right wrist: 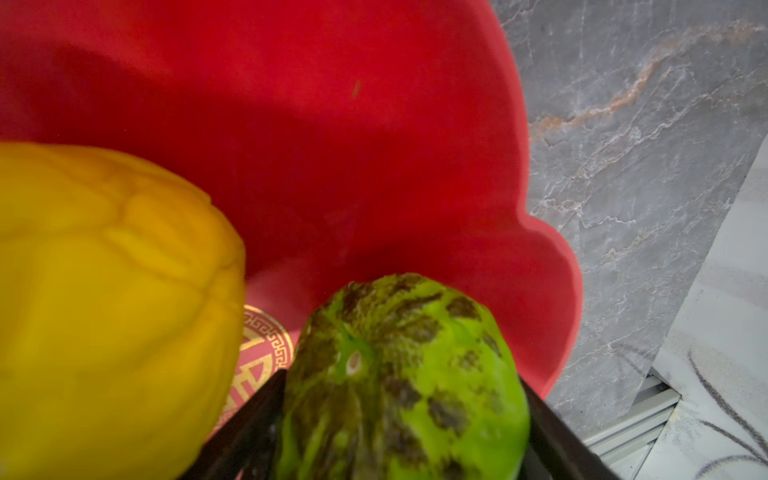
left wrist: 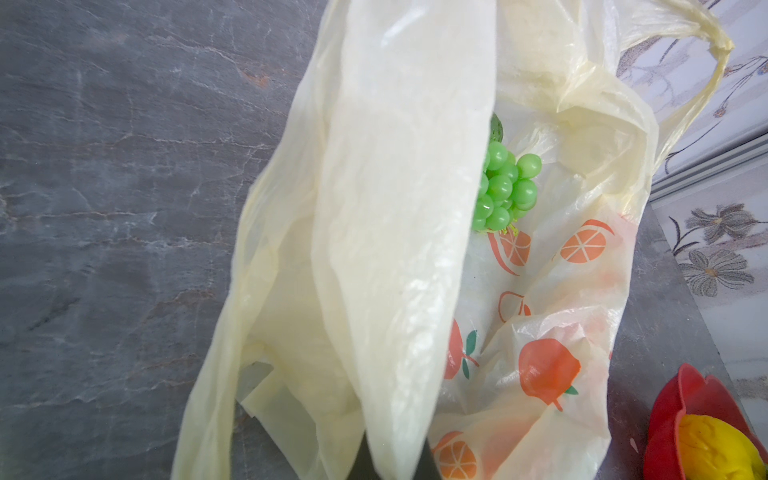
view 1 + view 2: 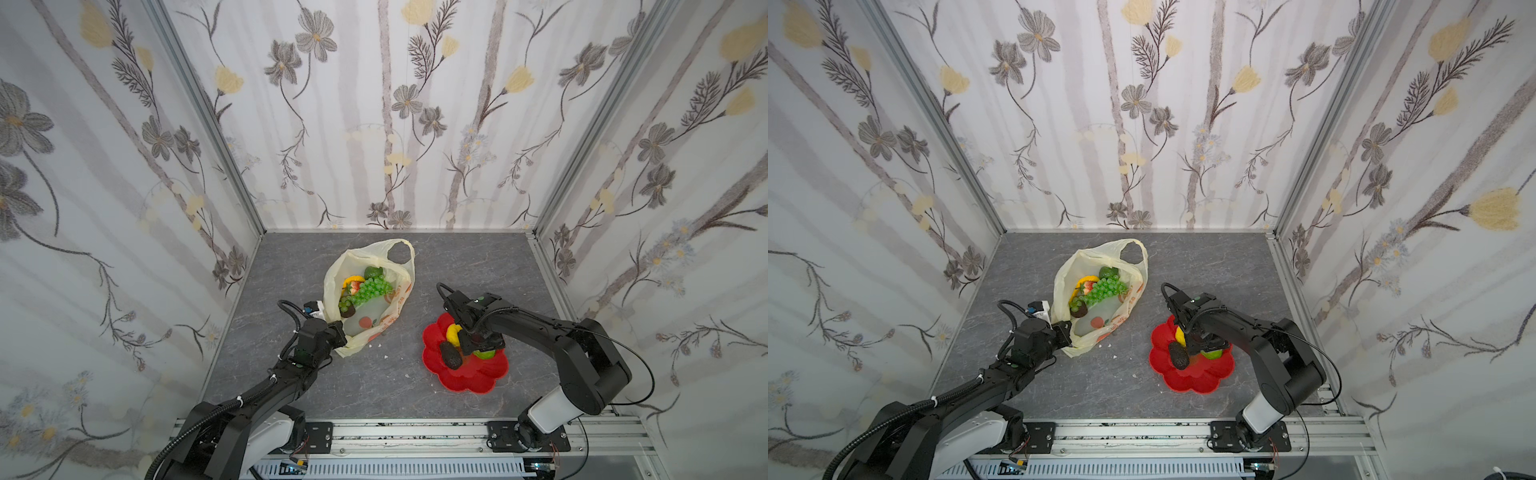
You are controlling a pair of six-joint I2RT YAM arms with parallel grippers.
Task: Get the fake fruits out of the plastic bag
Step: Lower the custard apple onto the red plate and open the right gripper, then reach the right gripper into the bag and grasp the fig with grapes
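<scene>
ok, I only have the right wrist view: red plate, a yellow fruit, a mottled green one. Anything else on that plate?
Observer: Yes. A dark avocado lies on the red plate, on the side toward the bag, in both top views.
Operator: Bag empty?
Observer: No. The plastic bag holds a green grape bunch, a strawberry and a few more pieces.
Operator: Left arm?
Observer: The left gripper is shut on the bag's near edge, and the mouth gapes open.
</scene>
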